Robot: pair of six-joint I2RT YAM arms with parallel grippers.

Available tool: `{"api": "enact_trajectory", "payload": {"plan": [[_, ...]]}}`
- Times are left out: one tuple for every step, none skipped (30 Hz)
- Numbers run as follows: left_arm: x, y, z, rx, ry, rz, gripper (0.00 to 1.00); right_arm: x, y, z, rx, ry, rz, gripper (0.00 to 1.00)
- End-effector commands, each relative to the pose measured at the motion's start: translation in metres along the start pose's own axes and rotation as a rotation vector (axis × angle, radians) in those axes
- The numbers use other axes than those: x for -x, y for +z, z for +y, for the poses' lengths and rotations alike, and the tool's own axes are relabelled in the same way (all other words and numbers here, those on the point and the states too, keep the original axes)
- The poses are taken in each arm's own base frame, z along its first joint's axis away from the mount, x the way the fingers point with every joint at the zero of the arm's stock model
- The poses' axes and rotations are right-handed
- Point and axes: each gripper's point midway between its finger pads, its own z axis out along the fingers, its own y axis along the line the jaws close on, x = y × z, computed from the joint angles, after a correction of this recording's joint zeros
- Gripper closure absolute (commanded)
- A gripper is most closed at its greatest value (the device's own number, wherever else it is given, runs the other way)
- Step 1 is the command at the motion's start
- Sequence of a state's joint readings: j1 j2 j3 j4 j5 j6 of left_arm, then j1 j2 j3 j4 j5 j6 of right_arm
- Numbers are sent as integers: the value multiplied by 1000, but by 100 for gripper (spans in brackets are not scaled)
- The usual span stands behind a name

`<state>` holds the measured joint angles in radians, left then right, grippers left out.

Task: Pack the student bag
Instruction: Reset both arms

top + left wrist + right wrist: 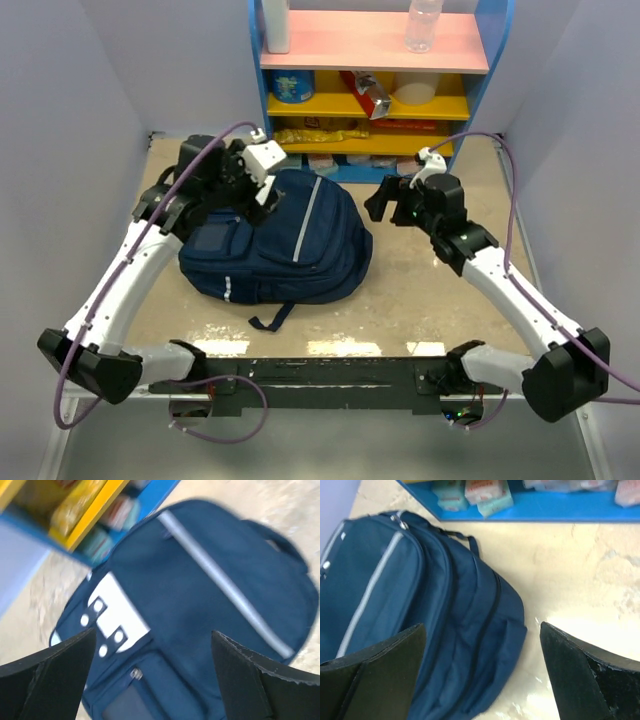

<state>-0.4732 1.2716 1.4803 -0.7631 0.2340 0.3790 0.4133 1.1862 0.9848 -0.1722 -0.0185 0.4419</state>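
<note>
base rail [330,378]: mounted at near edge of table [420,300]; both arm bases bolted to it.
left gripper [268,192]: held over top-left corner of student bag [290,245]; fingers [60,670] spread wide, nothing clamped; contact with fabric cannot be told.
student bag: laid flat on table, left of centre, just in front of shelf unit [497,60]; light stripe seen down the front, white logo patch seen below left gripper, one strap trailing toward near edge.
right gripper [388,200]: positioned just beside bag's right edge, above table; fingers [580,670] spread wide, nothing held.
shelf unit: set at far side behind bag; packets seen on bottom shelf.
</note>
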Motion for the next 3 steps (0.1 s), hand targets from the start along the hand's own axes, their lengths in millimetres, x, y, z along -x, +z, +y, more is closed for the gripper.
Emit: {"api": "enact_trajectory", "payload": {"plan": [[-25,-8,32,71,-119,-42,0,-2,-18,-1,11,-34,-3,1],[-28,-9,41,93,-138,-57,0,-3,-20,-2,6,-40,0,2],[-41,-12,56,140,-201,-52,0,-5,-21,-7,-18,-46,1,1]]}}
